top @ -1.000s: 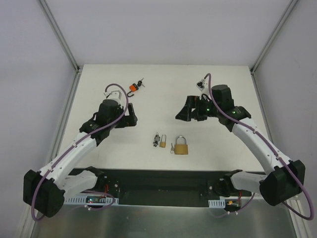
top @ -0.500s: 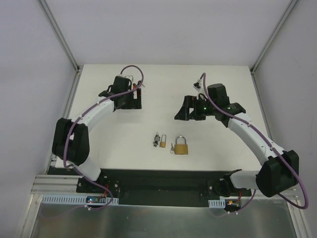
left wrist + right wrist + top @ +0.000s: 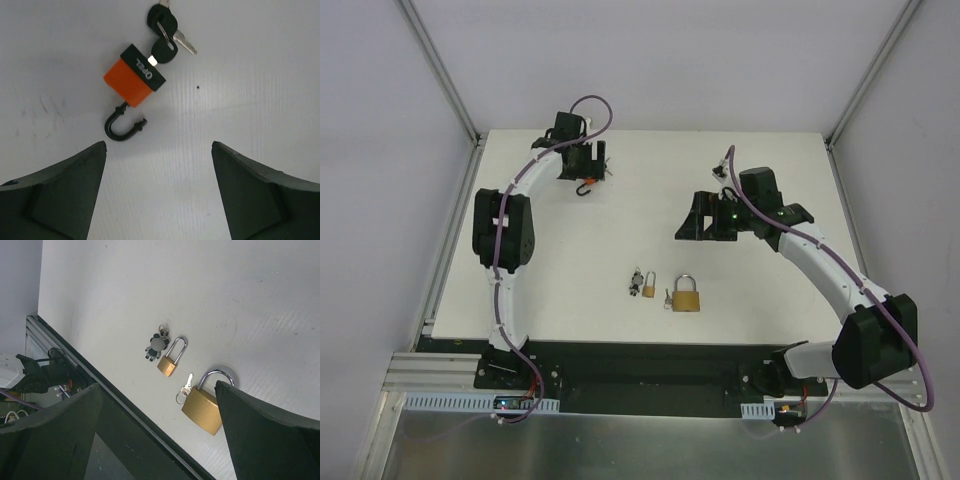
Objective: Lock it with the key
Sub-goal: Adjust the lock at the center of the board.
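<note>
An orange padlock (image 3: 132, 80) lies at the back of the table with its black shackle (image 3: 122, 127) swung open. A black-headed key (image 3: 164, 50) sits in its base, with more keys on the ring. My left gripper (image 3: 158, 145) hovers above it, open, the lock just beyond the fingertips; from above the shackle (image 3: 585, 188) and a bit of the orange body peek out below the gripper (image 3: 582, 165). My right gripper (image 3: 698, 222) stands open over mid-table, holding nothing.
Near the front edge lie a large brass padlock (image 3: 202, 407) with a small silver key (image 3: 186, 385) beside it, and a small brass padlock (image 3: 167, 365) next to a small grey-and-black figure keychain. The black base rail (image 3: 640, 370) runs along the near edge.
My left arm has swung from the mid-left of the table to the back, over the orange padlock, and its jaws have narrowed a little. The right arm has barely shifted.
</note>
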`<state>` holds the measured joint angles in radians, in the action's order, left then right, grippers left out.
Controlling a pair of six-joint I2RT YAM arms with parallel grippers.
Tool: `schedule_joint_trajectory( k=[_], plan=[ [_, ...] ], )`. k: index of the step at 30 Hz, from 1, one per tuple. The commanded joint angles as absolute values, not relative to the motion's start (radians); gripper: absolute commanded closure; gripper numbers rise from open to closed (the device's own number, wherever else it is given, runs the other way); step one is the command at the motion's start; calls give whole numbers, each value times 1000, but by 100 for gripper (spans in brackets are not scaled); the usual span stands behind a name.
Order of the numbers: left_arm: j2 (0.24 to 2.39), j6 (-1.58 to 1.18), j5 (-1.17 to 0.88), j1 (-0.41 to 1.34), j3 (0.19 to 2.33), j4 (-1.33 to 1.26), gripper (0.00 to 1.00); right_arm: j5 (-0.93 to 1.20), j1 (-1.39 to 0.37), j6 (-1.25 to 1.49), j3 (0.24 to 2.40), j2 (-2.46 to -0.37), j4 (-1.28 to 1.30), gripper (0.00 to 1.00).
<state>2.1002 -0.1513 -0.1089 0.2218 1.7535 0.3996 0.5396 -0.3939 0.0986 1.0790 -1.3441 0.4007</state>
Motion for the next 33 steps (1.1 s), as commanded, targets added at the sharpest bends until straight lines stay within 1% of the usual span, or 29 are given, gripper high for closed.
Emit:
schedule_joint_trajectory(
  k=[1, 7, 9, 18, 21, 24, 25, 28, 33],
  plan=[
    [2242, -81, -109, 213, 1954, 508, 16, 560, -377, 83, 1127, -1348, 408, 3],
    [2361, -31, -87, 206, 2095, 511, 14, 563, -367, 80, 1124, -1350, 413, 3],
    [2407, -37, -101, 198, 2178, 543, 13, 565, -362, 78, 1121, -1351, 414, 3],
    [2496, -84, -110, 192, 2313, 580, 12, 569, -348, 78, 1118, -1342, 420, 3],
    [2545, -106, -124, 192, 2374, 607, 18, 569, -345, 78, 1114, -1333, 422, 3],
    [2572, -127, -150, 192, 2385, 647, 28, 569, -341, 77, 1106, -1327, 423, 3],
    [2576, -130, -153, 192, 2384, 667, 30, 571, -339, 77, 1106, -1324, 423, 4],
    [2582, -143, -169, 192, 2349, 692, 34, 572, -337, 78, 1101, -1321, 423, 3],
    [2539, -170, -218, 193, 2240, 698, 49, 575, -334, 78, 1103, -1319, 423, 3]
  ],
)
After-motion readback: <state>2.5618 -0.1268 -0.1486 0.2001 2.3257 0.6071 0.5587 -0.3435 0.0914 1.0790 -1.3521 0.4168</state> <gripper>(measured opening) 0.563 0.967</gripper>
